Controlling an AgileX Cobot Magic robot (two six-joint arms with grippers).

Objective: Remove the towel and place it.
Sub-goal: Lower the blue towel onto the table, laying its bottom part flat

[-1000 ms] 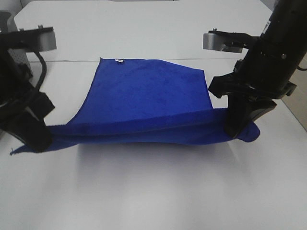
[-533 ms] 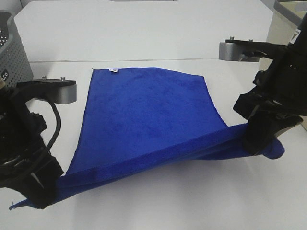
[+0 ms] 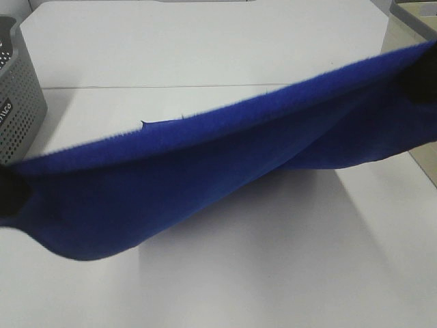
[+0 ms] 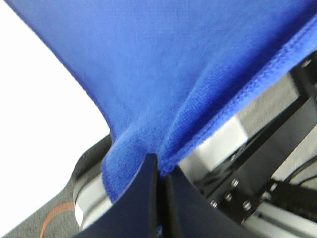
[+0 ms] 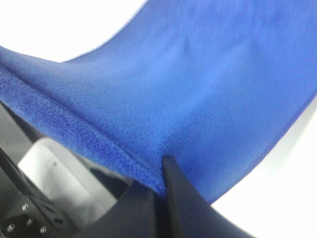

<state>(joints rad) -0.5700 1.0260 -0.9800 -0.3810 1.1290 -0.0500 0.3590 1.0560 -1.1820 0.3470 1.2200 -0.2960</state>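
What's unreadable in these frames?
- Exterior high: the frame edges cut off nearly all of the left gripper and right gripper; the towel's upper hem is motion-blurred.
- Exterior high: the basket is cut off by the left edge; contents unseen.
- Wrist views: towel fills most of each; little beyond it shows.
- Towel's tag: visible in no view.

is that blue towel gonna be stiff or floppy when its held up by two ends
Probably floppy: the towel sags in a belly between the left gripper and right gripper. Likely light, since two small pinches at its edge carry it. Its plush pile probably keeps it from slipping.
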